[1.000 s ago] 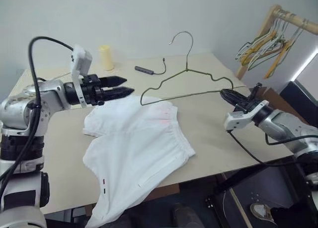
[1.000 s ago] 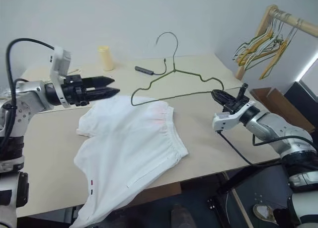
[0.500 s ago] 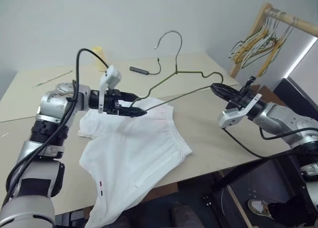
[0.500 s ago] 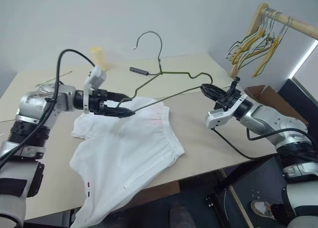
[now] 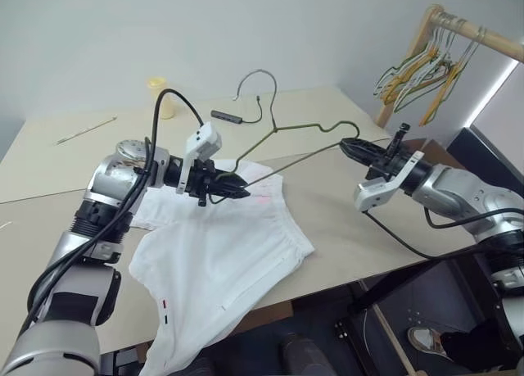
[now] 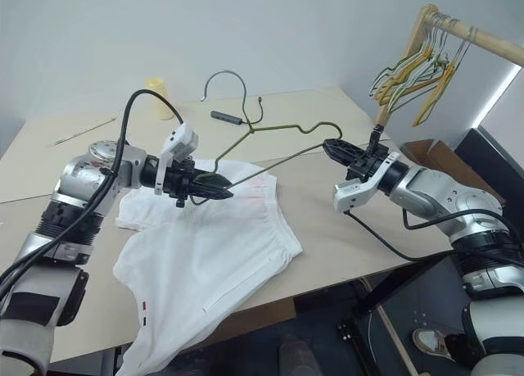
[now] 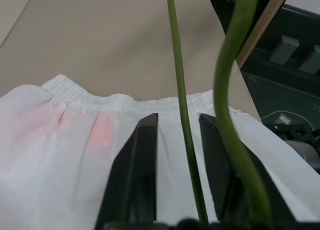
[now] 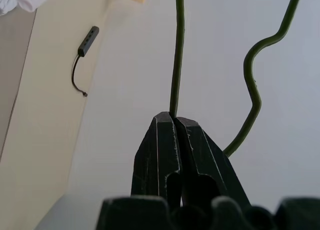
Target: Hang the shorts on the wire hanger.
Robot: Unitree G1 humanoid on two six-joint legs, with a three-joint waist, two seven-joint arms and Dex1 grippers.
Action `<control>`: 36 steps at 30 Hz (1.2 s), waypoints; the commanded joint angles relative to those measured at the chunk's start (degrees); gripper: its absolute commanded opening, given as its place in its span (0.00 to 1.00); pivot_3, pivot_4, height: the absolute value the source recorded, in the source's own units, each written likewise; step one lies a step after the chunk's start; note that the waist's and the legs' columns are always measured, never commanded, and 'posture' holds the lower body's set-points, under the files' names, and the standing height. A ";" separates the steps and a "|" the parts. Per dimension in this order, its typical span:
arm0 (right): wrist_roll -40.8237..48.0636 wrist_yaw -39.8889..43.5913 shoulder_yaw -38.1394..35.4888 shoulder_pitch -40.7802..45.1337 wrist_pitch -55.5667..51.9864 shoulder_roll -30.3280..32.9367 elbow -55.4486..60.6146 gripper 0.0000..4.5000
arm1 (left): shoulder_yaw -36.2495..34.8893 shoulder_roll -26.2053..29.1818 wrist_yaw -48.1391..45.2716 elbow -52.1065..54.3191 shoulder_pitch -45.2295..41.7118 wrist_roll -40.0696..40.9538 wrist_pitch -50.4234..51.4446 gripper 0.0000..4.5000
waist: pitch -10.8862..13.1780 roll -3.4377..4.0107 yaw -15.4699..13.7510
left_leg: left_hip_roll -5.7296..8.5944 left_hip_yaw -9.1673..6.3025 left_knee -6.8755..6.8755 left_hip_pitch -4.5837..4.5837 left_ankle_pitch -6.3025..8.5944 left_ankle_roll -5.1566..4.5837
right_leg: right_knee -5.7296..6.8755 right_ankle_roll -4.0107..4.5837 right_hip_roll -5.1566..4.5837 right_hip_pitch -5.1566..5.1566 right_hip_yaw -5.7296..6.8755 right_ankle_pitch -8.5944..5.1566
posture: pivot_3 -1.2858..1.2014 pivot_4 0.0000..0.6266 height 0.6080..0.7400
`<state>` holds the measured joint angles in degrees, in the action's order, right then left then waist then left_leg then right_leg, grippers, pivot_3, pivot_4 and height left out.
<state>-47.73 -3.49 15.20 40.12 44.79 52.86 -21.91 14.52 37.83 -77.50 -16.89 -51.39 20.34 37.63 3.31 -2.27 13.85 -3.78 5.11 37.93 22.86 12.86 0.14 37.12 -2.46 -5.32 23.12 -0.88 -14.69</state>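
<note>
The wire hanger (image 5: 299, 142) is held above the table (image 5: 344, 220), long bar running left-right, hook up and away. It's pinched by the closed right gripper (image 5: 347, 144). The left gripper (image 5: 243, 189) is parted around the bar, over the flat-lying shorts (image 5: 229, 253).

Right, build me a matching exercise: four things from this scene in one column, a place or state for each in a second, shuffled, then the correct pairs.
Things:
1. thin grey-green wire hanger
2. white fabric shorts
3. pale yellow cup
4. bunched yellow and green hangers

Places or states:
A. hung on a wooden rail
B. lying flat at the table's near edge
C. standing at the table's far edge
D. clamped in the right gripper

Pairs: 1-D, 2-B, 3-C, 4-A
</note>
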 commanded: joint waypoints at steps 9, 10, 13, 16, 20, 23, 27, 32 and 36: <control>7.70 5.53 -3.12 -2.10 1.89 2.00 5.38 0.12 | -2.01 1.01 -0.23 0.27 -1.47 -1.89 -1.10 0.00 | 0.00 0.00 -0.03 | 0.01 -0.02 0.00 0.01 0.00 0.00 | 0.00 -0.01 0.00 0.00 0.01 0.00 | 0.43 0.00 1.00; 9.69 6.97 -2.81 -2.75 3.58 2.70 5.57 0.17 | -2.32 1.27 -0.24 0.29 -1.50 -2.00 -1.29 0.00 | 0.00 0.00 -0.06 | 0.01 -0.03 0.00 0.01 0.00 0.00 | 0.00 -0.01 -0.01 0.00 0.01 0.00 | 0.44 0.00 1.00; 20.52 14.88 -2.18 -5.73 4.94 4.17 7.88 0.40 | -2.34 2.53 0.49 1.04 -1.20 -3.53 -2.66 0.00 | 0.00 -0.01 -0.07 | 0.02 -0.04 0.01 0.01 0.00 -0.01 | -0.01 -0.02 -0.02 -0.02 0.01 0.01 | 0.44 0.00 1.00; 45.51 33.99 -0.87 -11.45 -6.96 8.39 18.11 0.63 | -1.06 4.52 3.32 3.89 0.81 -8.36 -8.88 0.00 | 0.00 -0.01 -0.23 | 0.02 -0.08 0.00 -0.03 0.01 -0.02 | -0.03 -0.02 -0.02 -0.09 0.02 0.01 | 0.44 0.00 1.00; 71.21 49.54 -3.46 -11.63 -36.31 10.58 31.01 0.95 | 0.62 6.28 6.72 7.28 4.59 -14.91 -18.99 0.00 | 0.00 0.00 -0.12 | -0.04 -0.13 0.00 -0.55 0.05 -0.08 | -0.04 -0.03 0.00 -0.66 0.01 0.03 | 0.44 0.00 1.00; 75.97 58.07 -1.93 -3.31 -54.90 10.49 31.56 0.95 | 1.05 6.07 7.33 9.99 6.59 -16.30 -18.99 0.00 | -0.01 0.01 -0.55 | -0.06 -0.10 0.00 -0.89 0.09 -0.16 | -0.04 -0.04 -0.04 -0.99 0.01 0.05 | 0.45 0.00 1.00; 69.48 65.32 6.94 9.49 -76.14 8.09 29.61 0.95 | 1.10 5.23 7.90 12.43 7.28 -16.35 -16.36 0.00 | -0.06 0.09 -1.65 | -0.09 -0.07 0.05 -0.80 0.05 -0.21 | -0.02 -0.01 -0.02 -0.81 0.06 0.10 | 0.46 0.00 1.00; 61.43 70.05 14.23 16.53 -83.09 2.72 26.86 0.95 | 0.83 4.99 7.94 14.19 7.16 -16.02 -14.17 0.00 | -0.31 0.40 -2.97 | -0.08 0.00 0.15 0.13 0.05 -0.22 | 0.13 0.03 0.03 0.17 0.03 0.12 | 0.46 0.00 1.00; 54.17 69.32 18.56 19.30 -84.47 -3.62 19.86 0.95 | 0.57 5.05 7.86 15.27 7.53 -15.70 -13.37 0.00 | -0.33 0.44 -3.62 | -0.06 0.06 0.88 1.22 0.09 -0.28 | 0.77 -0.03 0.03 1.24 -0.06 0.10 | 0.46 0.00 1.00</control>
<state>9.24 65.87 33.97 57.42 -39.27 49.63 -0.40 16.66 42.54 -70.01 -3.73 -42.97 4.30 24.06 2.99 -1.83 10.23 -3.84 5.21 38.90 24.20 12.95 -0.15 37.90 -2.49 -5.28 24.39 -0.85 -14.59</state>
